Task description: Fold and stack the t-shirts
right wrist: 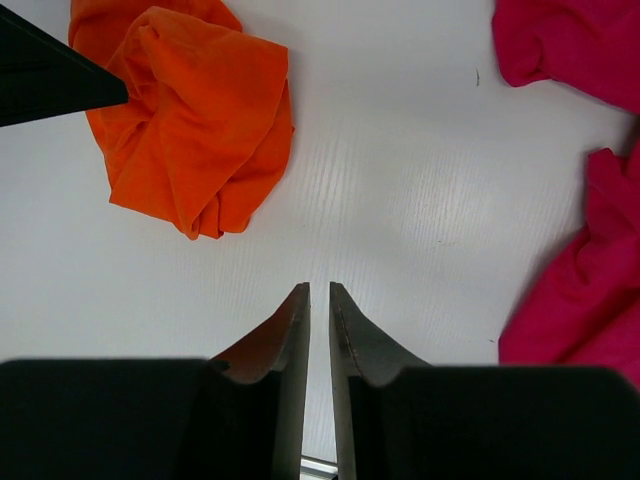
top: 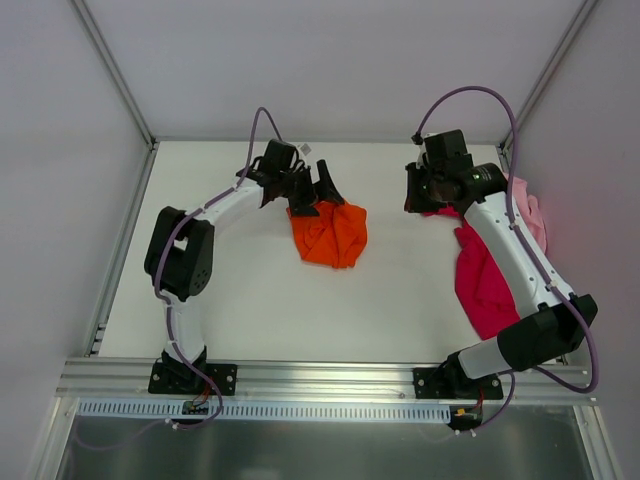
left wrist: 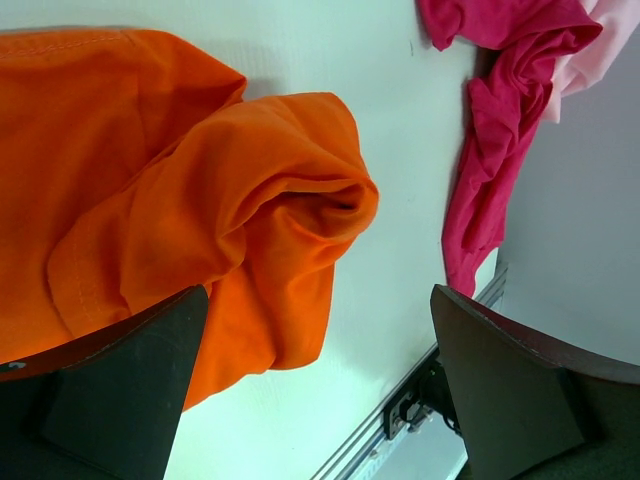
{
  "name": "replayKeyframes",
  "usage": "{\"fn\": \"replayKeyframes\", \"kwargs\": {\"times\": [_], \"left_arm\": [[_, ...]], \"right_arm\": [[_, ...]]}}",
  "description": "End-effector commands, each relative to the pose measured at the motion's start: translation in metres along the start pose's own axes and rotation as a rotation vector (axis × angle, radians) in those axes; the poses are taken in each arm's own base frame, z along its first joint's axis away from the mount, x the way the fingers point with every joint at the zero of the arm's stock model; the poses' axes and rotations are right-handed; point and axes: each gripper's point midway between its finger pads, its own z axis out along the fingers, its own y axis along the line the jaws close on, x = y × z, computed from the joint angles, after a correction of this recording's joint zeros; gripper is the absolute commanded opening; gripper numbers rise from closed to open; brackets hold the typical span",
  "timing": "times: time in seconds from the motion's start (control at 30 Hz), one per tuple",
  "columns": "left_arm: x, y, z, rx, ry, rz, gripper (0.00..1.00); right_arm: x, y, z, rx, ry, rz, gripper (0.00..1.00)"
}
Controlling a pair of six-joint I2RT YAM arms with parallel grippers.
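Near the middle of the tabletop (top: 250,300), the orange t-shirt (top: 328,235) is lying crumpled in a loose heap. Along the right side of the overhead frame the magenta t-shirt (top: 480,285) is being partly covered by the right arm, with the pink t-shirt (top: 537,215) bunched against its far side. Nothing is being shown folded or stacked, so the task is being judged as barely begun.

Several risks are being posed from here. If the orange heap is pinched at a fold rather than at a hem or shoulder, several layers are likely to be gathered at once, and the shirt is likely to be lifted as a bundle instead of being spread flat. The magenta and pink shirts are touching, so one may be dragged along when the other is pulled, perhaps towards the right edge of the tabletop. Both wrists are being held close together in the upper middle of the overhead frame, so a knock between the arms is possible if the orange cloth is reached for by both.

The left fingers (left wrist: 130,390) are being held spread wide at the edge of the orange heap. Nothing is being pinched between them, and whether a tip is touching the cloth cannot be told. The right fingers (right wrist: 290,345) are being held almost pressed together, with only a thin slit between them. Nothing is being gripped there, and only bare tabletop is showing beyond them, well apart from either shirt.
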Motion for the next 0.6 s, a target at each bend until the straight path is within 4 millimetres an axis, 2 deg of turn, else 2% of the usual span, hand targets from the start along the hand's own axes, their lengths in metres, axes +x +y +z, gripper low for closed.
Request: {"fn": "replayKeyframes", "kwargs": {"times": [0.0,0.13,0.17,0.23,0.33,0.37,0.57], "left_arm": [[-0.006,-0.016,0.005,0.071,-0.004,0.054,0.95],[-0.011,-0.015,0.010,0.065,-0.002,0.091,0.95],[-0.010,-0.006,0.014,0.037,0.008,0.100,0.95],[-0.016,-0.005,0.016,0.018,-0.001,0.126,0.95],[-0.021,0.009,0.023,-0.038,-0.002,0.179,0.95],[-0.019,0.017,0.030,-0.056,0.014,0.178,0.95],[-0.016,0.034,0.041,-0.098,0.048,0.189,0.95]], "right_arm": [[-0.009,0.002,-0.009,-0.009,-0.027,0.017,0.16],[-0.009,0.002,-0.011,-0.010,-0.033,0.019,0.16],[-0.007,0.002,-0.011,-0.010,-0.033,0.019,0.16],[-0.007,0.001,-0.012,-0.008,-0.034,0.017,0.16],[-0.005,0.007,-0.014,-0.044,-0.027,0.010,0.16],[-0.005,0.008,-0.014,-0.048,-0.029,0.008,0.16],[-0.005,0.005,-0.014,-0.038,-0.029,-0.002,0.15]]}}
